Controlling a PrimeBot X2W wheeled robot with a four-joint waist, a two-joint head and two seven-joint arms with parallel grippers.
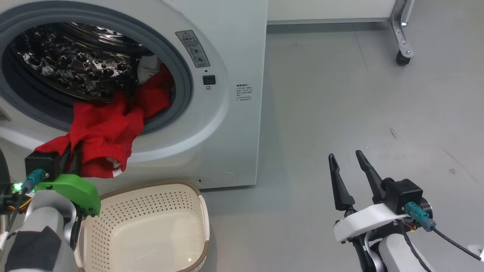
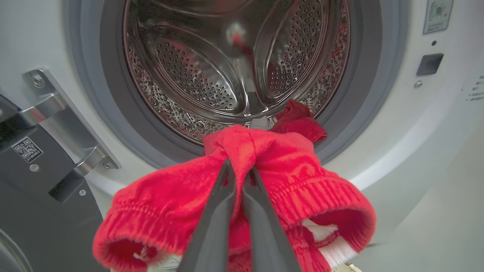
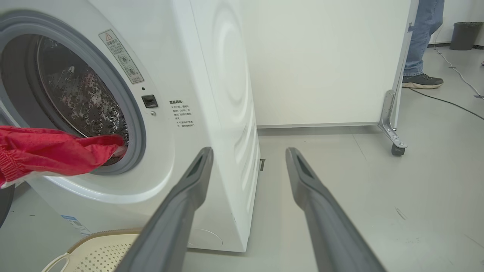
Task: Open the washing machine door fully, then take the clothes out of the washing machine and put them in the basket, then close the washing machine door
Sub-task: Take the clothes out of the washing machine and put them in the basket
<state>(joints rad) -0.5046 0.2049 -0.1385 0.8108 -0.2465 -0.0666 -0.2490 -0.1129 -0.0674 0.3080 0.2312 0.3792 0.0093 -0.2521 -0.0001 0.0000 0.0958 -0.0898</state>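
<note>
The white washing machine [image 1: 223, 124] stands with its drum exposed. In the left wrist view its door [image 2: 41, 204] is swung out to the left on a metal hinge. Red clothes [image 1: 106, 132] spill over the grey ring and hang down the front. More red fabric [image 2: 298, 119] and a white cloth [image 1: 148, 68] lie inside the drum. My left gripper [image 1: 73, 149] is shut on the hanging red garment [image 2: 242, 196], in front of the door opening, up and to the left of the cream basket [image 1: 204, 211] on the floor. My right gripper [image 1: 345, 155] is open and holds nothing, over the floor right of the machine.
A white partition on a metal bracket with a caster [image 3: 395, 145] stands behind the machine to the right. Beyond it I see a person's leg and shoe [image 3: 421, 41], a cable on the floor and a dark bin [image 3: 465, 34]. Grey floor [image 1: 359, 94] spreads to the right.
</note>
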